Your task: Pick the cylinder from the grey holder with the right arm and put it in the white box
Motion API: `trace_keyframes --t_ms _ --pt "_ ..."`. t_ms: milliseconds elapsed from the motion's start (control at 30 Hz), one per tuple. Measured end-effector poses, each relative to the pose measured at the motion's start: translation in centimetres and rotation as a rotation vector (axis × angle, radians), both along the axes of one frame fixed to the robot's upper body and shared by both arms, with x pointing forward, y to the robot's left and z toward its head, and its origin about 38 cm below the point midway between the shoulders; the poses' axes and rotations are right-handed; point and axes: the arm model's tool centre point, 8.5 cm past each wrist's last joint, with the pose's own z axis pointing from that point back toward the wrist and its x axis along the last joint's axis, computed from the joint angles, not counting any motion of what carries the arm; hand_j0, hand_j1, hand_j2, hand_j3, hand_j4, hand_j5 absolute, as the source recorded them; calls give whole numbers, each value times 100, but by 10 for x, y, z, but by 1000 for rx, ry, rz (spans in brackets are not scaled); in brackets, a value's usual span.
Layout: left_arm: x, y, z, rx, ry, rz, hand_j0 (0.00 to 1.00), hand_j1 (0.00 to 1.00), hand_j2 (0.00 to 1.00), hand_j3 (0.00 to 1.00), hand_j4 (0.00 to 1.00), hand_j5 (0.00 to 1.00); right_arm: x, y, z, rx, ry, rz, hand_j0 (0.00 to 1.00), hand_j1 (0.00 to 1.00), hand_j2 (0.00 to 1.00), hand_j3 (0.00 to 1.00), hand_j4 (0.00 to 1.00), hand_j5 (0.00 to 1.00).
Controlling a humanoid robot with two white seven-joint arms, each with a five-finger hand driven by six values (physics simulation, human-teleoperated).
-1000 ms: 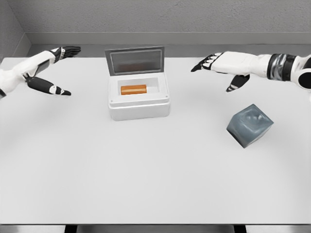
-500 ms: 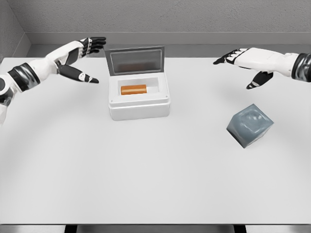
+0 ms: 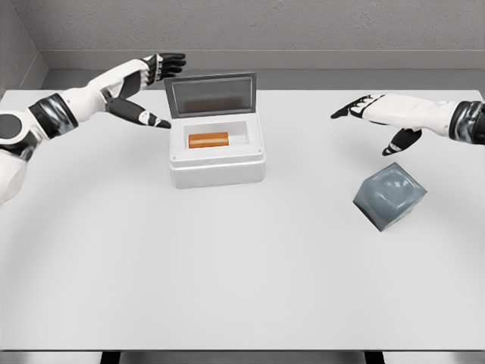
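An orange cylinder (image 3: pixel 208 140) lies on its side inside the white box (image 3: pixel 217 168), whose lid (image 3: pixel 211 95) stands open at the back. The grey holder (image 3: pixel 389 196) sits tilted on the table at the right, with nothing in it. My right hand (image 3: pixel 373 119) hovers open above and behind the holder, fingers spread, holding nothing. My left hand (image 3: pixel 151 87) is open just left of the box's lid, its fingers reaching toward the lid's upper left corner without clearly touching it.
The white table (image 3: pixel 227 265) runs to a front edge at the bottom of the view. A grey wall (image 3: pixel 303 30) stands behind it.
My left hand has swept right from the table's far left to the box's lid. The right hand first drew back to the right, then dropped slightly toward the holder. The cylinder and holder stayed put.
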Motion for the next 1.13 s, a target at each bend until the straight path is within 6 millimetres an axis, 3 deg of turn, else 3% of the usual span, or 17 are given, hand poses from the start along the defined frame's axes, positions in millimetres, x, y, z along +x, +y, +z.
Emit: trace_keyframes --t_ms 133,700,833,1133 --pt "-2 -4 9 -30 -22 -20 100 100 100 100 100 100 0 0 0 0 0 0 100 100 100 100 100 100" --pt "-21 -1 13 -58 -58 -68 100 100 100 100 100 100 3 4 5 -8 -8 10 100 100 100 100 100 100" --pt "-32 17 6 -52 -95 -66 100 100 100 100 100 100 2 5 3 -10 -5 12 100 100 100 100 100 100" --pt "-30 64 -21 9 -72 43 100 100 100 100 100 100 1 8 -3 -20 11 22 100 100 100 100 100 100"
